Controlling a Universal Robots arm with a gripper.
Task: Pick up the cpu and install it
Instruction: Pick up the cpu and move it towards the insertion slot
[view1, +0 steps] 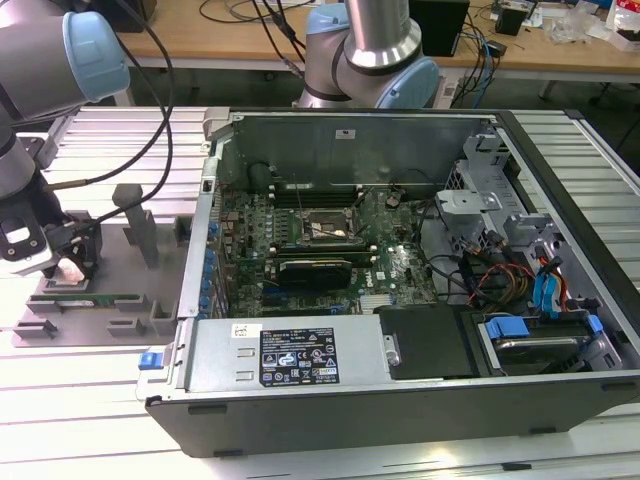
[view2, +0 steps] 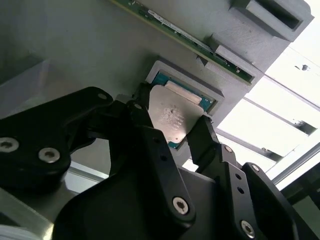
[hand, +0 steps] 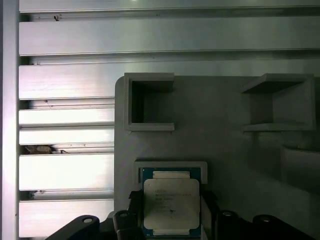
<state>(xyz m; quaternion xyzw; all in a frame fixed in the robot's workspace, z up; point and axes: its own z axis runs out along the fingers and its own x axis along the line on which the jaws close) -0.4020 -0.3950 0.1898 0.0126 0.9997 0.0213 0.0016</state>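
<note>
Aluminium slatted table (view1: 90, 400) under everything, with the open computer case (view1: 400, 425) on it. The dark socket (view1: 322, 228) sits on the board inside. A grey printed holder plate (view1: 120, 270) lies outside the case, on the exterior view's left, and that's where my arm is parked.

The gripper (view2: 172, 125) is down over the plate. In both wrist views the black fingers (view2: 205, 142) bracket the cpu (hand: 171, 205) on two opposite edges. The chip is lying flat in its shallow pocket, silver top up. The fingers look right up against the edges, but I honestly can't tell if they're clamped or just resting beside it.

My worries:
- Those edges are thin, so a weak or lopsided pinch could let the chip tip and snag the pocket rim.
- The socket is well apart and past the case wall, so a slipping chip has lots of places to drop.
- If it's gripped slightly rotated, it could land skewed in the socket and hurt the contacts.
</note>
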